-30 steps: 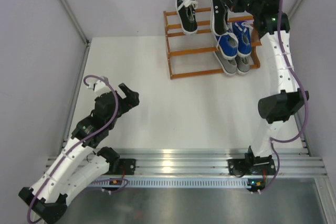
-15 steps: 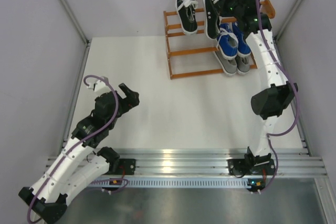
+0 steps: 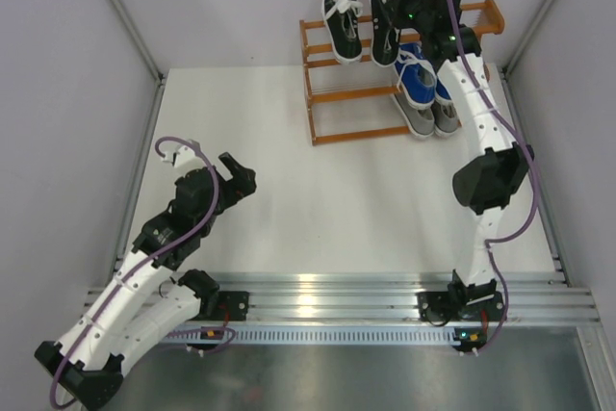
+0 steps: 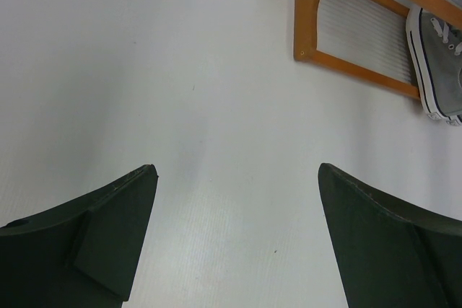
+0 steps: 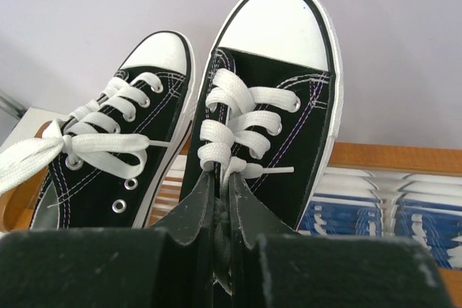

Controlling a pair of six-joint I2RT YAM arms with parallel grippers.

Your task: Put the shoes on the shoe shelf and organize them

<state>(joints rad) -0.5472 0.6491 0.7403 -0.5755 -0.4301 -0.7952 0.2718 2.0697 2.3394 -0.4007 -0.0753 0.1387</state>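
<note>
Clamping right jaws on the tongue of a black sneaker [image 5: 271, 99], toe pointing away from them, twin [image 5: 108, 164] just left, shelf [image 5: 382, 156] right behind. Hanging left jaws wide apart over the bench [image 4: 216, 91].

From the top view, I have the shelf [image 3: 356, 94] at the table's [image 3: 269, 161] far edge, around 1 o'clock. A lone shoe [image 3: 343, 34] lies on its top tier, toward the 9 o'clock end. Just beside it at 3 o'clock, a second shoe [image 3: 386, 16] sits in my right gripper [image 3: 409, 9] over the same tier; I cannot tell whether it rests on the rails. At the 3 o'clock end, a middle pair [image 3: 416, 79] occupies the middle tier and a bottom pair [image 3: 423, 120] the lowest, nearer me. My left gripper [image 3: 236, 172] is at 8 o'clock, well apart from the shelf.
</note>
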